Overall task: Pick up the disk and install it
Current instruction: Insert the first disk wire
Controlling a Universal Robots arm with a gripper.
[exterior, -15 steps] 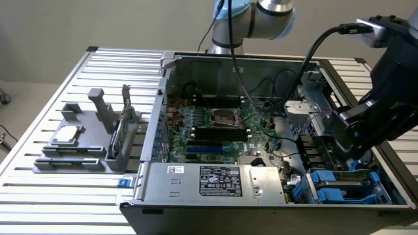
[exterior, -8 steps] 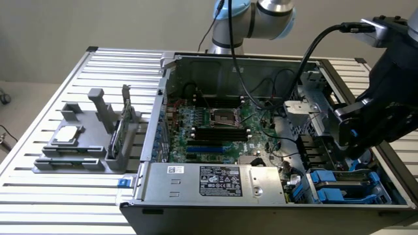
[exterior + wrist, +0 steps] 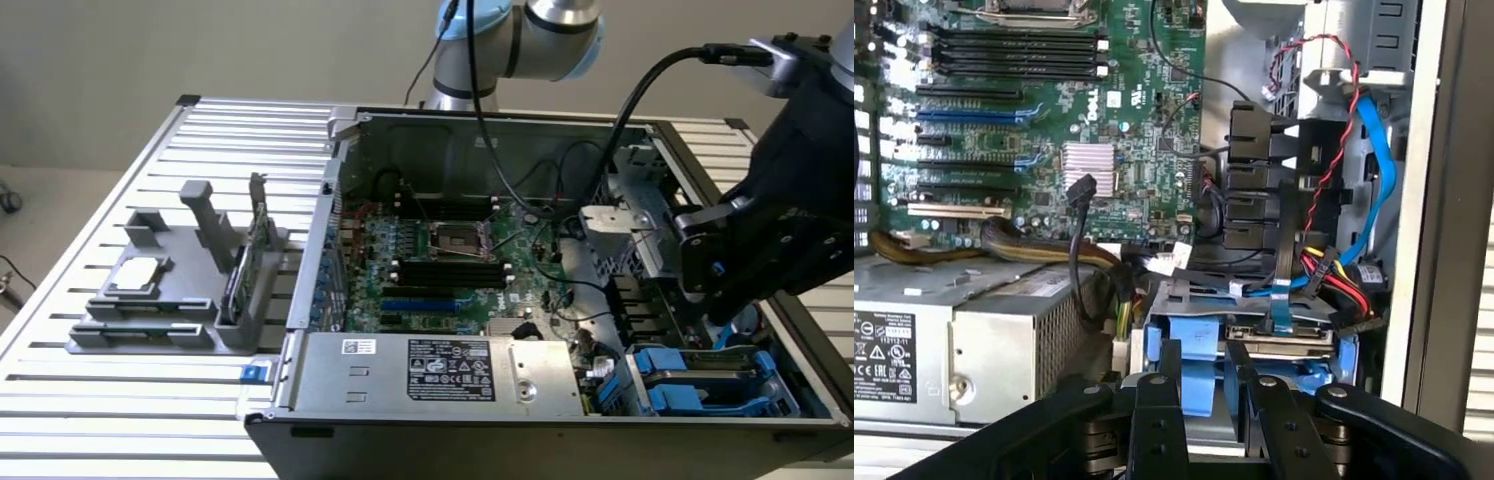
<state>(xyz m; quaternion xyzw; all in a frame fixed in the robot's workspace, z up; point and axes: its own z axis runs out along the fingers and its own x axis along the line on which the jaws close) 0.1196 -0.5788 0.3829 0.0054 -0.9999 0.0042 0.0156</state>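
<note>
The disk (image 3: 1203,365), a grey metal drive in a blue plastic carrier, lies low in the drive bay at the open computer case's front corner, on the exterior view's right (image 3: 694,385). My gripper (image 3: 1204,398) reaches down over that bay (image 3: 725,318). Its two black fingers (image 3: 1154,400) stand clear above a blue carrier part that shows through the gap between them, and the gripper isn't shut on the disk's carrier. The drive's metal top and a blue ribbon cable show just beyond the fingers.
The motherboard (image 3: 441,250) fills the case floor, and the power supply (image 3: 441,370) sits along the front beside the bay. Red, black and blue cables (image 3: 1344,200) hang close to the bay. A grey fixture (image 3: 147,300) outside the case holds a silver chip and an upright green card.
</note>
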